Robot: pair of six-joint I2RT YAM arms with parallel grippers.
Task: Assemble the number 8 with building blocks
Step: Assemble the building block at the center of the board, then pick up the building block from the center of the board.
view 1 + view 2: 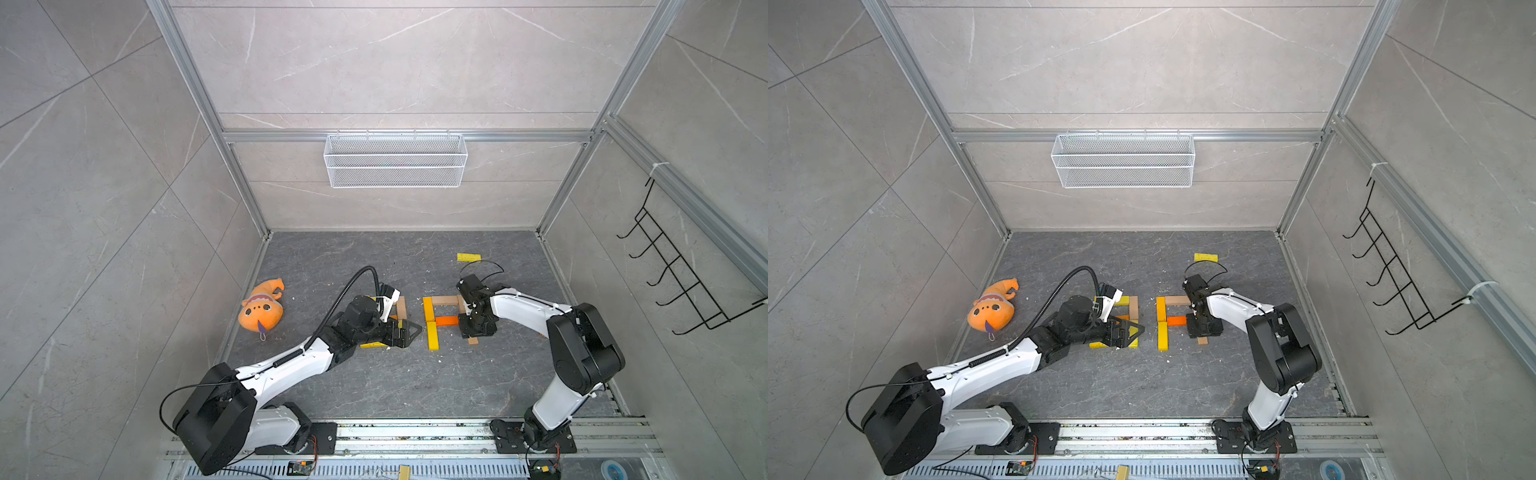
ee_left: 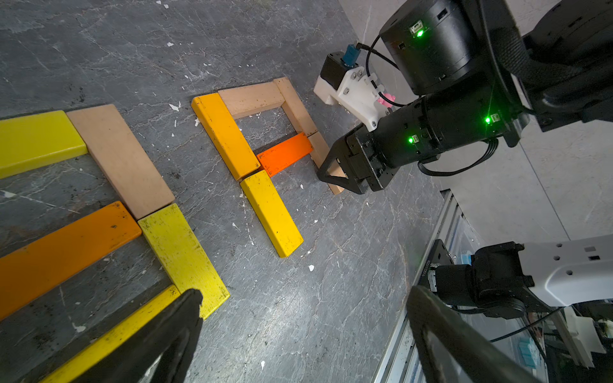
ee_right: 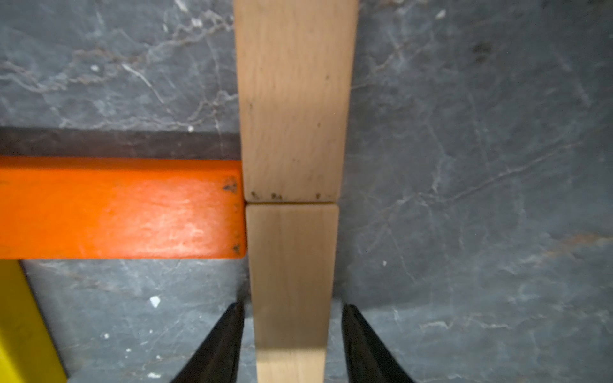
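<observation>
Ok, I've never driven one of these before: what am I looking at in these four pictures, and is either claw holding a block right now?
The robot has a left arm and a right arm, each ending in a two-fingered gripper. Both top views look down on the whole dark stone surface; the other two pictures come from a camera on each wrist. On the surface lie coloured building blocks in two groups, a spare yellow block farther back, and an orange plush toy. The left gripper stands wide open by the left group, holding nothing. The right gripper straddles a tan block that lies end to end with another tan block, beside an orange block. A gap shows on each side, so it is open, not gripping.
</observation>
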